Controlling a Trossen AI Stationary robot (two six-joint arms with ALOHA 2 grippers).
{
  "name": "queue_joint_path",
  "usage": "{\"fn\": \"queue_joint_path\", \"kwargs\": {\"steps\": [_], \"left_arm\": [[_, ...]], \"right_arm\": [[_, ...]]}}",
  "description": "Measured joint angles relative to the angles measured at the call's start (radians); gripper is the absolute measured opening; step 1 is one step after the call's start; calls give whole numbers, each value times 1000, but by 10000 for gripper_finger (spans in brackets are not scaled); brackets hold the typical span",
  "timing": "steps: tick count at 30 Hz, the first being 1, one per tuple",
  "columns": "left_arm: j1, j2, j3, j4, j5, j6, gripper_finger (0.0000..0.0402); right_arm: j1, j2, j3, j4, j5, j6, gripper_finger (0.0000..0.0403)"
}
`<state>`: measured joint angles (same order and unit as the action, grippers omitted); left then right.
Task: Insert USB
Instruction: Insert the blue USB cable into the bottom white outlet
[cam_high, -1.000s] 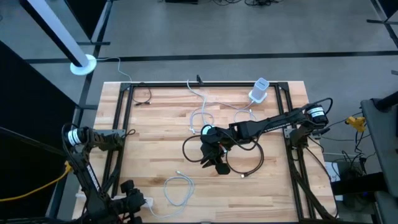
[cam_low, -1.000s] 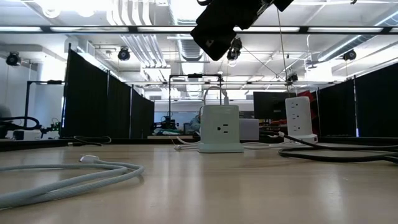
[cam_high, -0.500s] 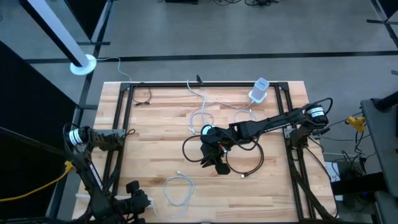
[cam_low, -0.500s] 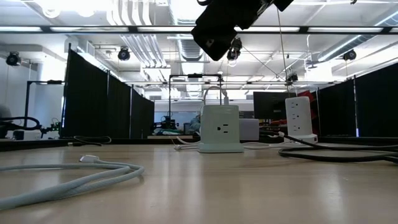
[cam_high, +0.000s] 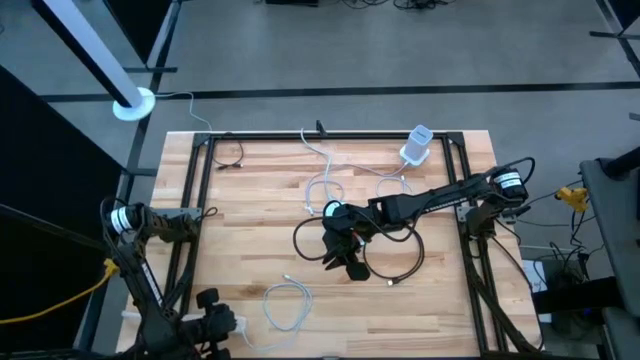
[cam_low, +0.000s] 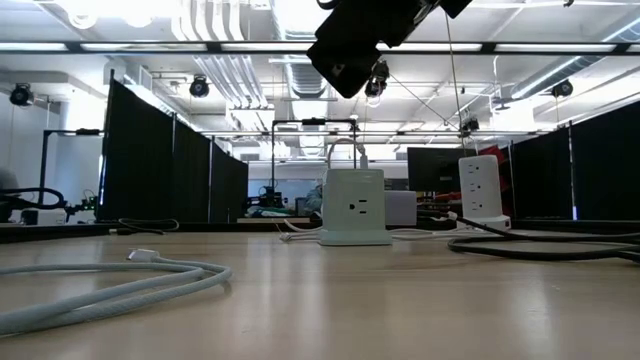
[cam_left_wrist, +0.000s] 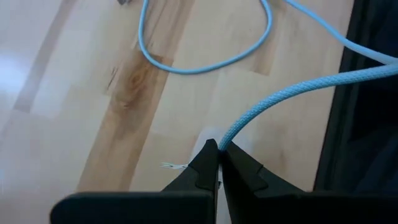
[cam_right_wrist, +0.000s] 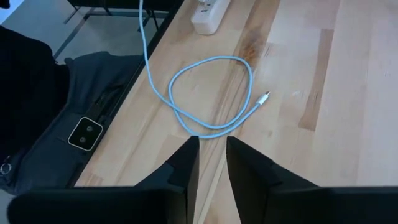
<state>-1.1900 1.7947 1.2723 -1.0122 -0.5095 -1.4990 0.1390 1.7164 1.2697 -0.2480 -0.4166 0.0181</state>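
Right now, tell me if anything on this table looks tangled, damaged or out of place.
Nothing looks damaged. The cables lie in loose loops: a pale cable near the front edge, a black cable under the right gripper, white cables near the power block. The left gripper pinches a blue braided cable.

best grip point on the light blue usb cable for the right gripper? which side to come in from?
Take the light blue cable just behind its free connector, probably from straight above. That plug lies flat on the wooden table, clear of the loop, with bare wood either side for the fingers. The right gripper hangs behind and to the right of the loop with a narrow gap between its fingers; the left gripper sits shut at the table's near-left corner.
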Motion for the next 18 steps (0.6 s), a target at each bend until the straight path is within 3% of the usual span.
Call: {"fn": "queue_joint_path", "kwargs": {"steps": [9, 18], "left_arm": [[0, 1, -43, 73, 15, -38, 0], [1, 1, -50, 79, 11, -29, 0]], "right_arm": [[0, 0, 0, 0, 0, 1, 48], [0, 0, 0, 0, 0, 7, 67]]}}
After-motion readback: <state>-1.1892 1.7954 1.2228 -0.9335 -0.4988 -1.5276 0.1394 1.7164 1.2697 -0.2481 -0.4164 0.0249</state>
